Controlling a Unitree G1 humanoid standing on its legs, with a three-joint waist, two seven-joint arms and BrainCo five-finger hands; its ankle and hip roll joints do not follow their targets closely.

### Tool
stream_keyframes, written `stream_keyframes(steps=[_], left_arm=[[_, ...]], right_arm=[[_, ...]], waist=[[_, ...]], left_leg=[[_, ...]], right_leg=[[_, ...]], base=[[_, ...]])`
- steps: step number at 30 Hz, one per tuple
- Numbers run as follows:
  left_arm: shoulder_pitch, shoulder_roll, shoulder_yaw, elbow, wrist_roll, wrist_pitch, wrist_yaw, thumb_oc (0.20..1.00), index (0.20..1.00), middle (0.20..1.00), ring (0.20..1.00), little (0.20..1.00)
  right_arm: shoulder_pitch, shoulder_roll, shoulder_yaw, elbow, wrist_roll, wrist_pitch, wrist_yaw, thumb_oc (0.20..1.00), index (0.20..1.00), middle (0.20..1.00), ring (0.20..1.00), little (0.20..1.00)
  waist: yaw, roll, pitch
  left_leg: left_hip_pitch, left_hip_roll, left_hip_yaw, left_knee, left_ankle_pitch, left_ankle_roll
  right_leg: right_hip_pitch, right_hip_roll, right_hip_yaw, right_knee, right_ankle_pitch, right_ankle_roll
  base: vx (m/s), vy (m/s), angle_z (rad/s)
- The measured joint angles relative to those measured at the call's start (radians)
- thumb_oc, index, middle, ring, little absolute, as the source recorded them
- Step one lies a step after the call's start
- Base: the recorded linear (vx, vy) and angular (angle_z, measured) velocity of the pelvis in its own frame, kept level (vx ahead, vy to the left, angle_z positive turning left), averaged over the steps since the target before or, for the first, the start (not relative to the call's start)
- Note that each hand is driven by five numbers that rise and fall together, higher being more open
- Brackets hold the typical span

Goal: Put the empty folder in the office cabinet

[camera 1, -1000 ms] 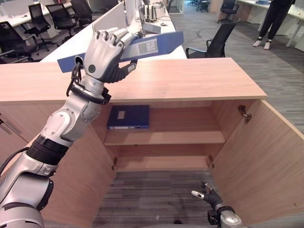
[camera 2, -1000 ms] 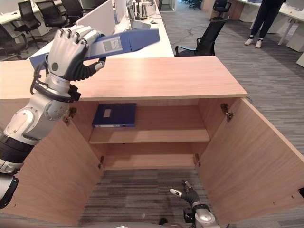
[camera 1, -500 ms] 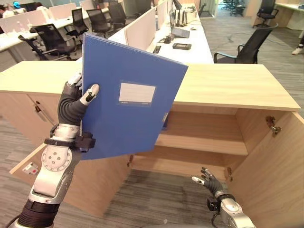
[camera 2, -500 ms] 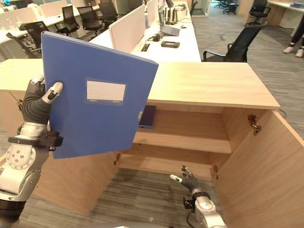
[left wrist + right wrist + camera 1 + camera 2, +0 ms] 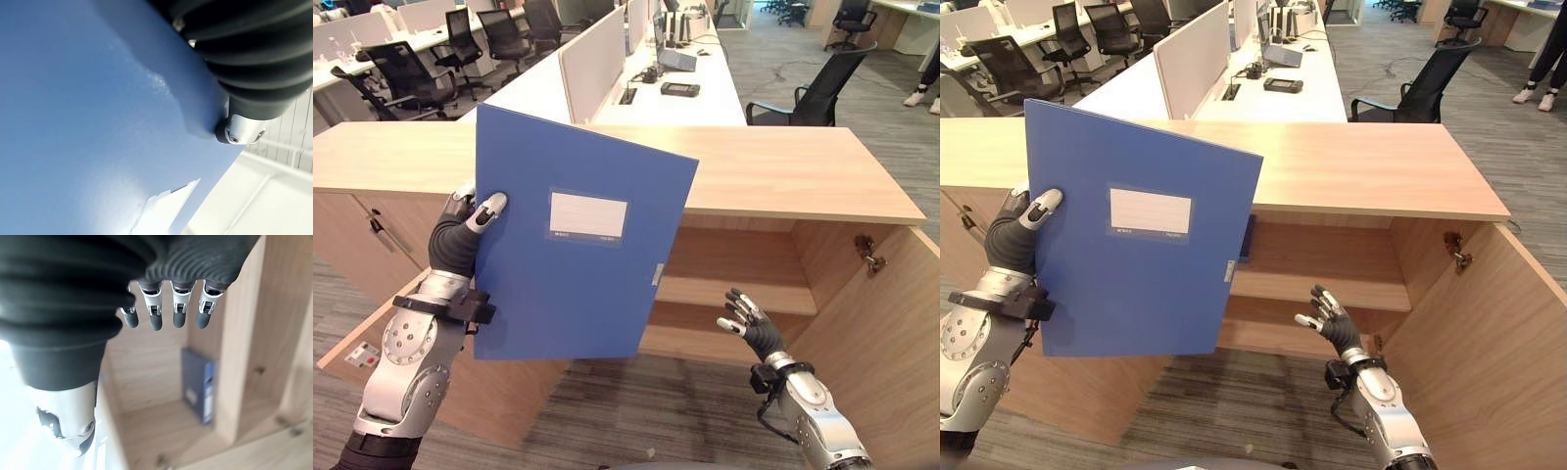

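Folder (image 5: pixel 578 255) is hanging upright in the gripping left hand (image 5: pixel 460 235) before the cabinet (image 5: pixel 773 186); right hand (image 5: pixel 1332 318) is coming up open. Next: grasping it with the right hand.

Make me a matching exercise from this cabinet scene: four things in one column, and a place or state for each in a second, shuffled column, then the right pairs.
Things
1. blue folder
2. left robot hand
3. right robot hand
4. second folder

Places or states
A. open, raised before the cabinet opening
B. lying on the upper shelf
C. held upright, label facing the camera
D. closed on the folder's edge

Pairs: 1-C, 2-D, 3-A, 4-B
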State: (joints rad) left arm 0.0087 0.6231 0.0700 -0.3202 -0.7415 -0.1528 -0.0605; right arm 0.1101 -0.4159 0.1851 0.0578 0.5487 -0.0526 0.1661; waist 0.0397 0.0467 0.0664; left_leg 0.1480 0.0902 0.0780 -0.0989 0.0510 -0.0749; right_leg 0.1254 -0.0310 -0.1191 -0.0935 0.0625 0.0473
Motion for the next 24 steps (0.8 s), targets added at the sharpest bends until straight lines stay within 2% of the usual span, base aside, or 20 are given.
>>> stream_keyframes(steps=[3, 7, 14, 24], left_arm=[[-0.016, -0.019, -0.012, 0.006, 0.002, 0.008, -0.022, 0.2, 0.2, 0.2, 0.2, 0.2], [-0.041, -0.022, -0.068, 0.007, 0.003, 0.021, -0.042, 0.2, 0.2, 0.2, 0.2, 0.2], [-0.082, -0.035, -0.105, 0.017, 0.008, 0.024, -0.058, 0.2, 0.2, 0.2, 0.2, 0.2], [-0.097, -0.042, -0.13, 0.025, 0.022, 0.025, -0.064, 0.2, 0.2, 0.2, 0.2, 0.2]], right_arm=[[-0.028, 0.005, 0.023, -0.047, 0.083, 0.0, 0.076, 1.0, 1.0, 1.0, 1.0, 1.0], [-0.062, 0.004, 0.06, -0.049, 0.172, 0.021, 0.112, 1.0, 1.0, 1.0, 1.0, 1.0], [-0.1, 0.003, 0.131, -0.062, 0.255, 0.043, 0.131, 1.0, 1.0, 1.0, 1.0, 1.0], [-0.131, 0.005, 0.196, -0.086, 0.259, 0.059, 0.149, 1.0, 1.0, 1.0, 1.0, 1.0]], waist=[[-0.004, -0.007, 0.007], [-0.001, -0.009, 0.021], [-0.003, -0.009, 0.022], [-0.003, -0.009, 0.022]], left_leg=[[0.002, 0.001, 0.001, 0.003, 0.001, 0.0], [0.003, 0.001, 0.009, 0.0, -0.001, 0.0], [0.005, 0.001, 0.015, 0.0, -0.001, 0.001], [0.004, 0.001, 0.016, 0.0, -0.001, 0.001]], right_leg=[[-0.002, 0.002, 0.004, 0.0, 0.0, 0.0], [0.0, 0.002, 0.01, 0.0, 0.001, 0.001], [0.0, 0.002, 0.014, 0.0, 0.002, 0.002], [-0.002, 0.002, 0.017, 0.0, 0.002, 0.003]], base=[[-0.03, 0.0, -0.03], [0.01, 0.001, -0.02], [-0.01, -0.001, -0.03], [-0.01, -0.001, 0.0]])
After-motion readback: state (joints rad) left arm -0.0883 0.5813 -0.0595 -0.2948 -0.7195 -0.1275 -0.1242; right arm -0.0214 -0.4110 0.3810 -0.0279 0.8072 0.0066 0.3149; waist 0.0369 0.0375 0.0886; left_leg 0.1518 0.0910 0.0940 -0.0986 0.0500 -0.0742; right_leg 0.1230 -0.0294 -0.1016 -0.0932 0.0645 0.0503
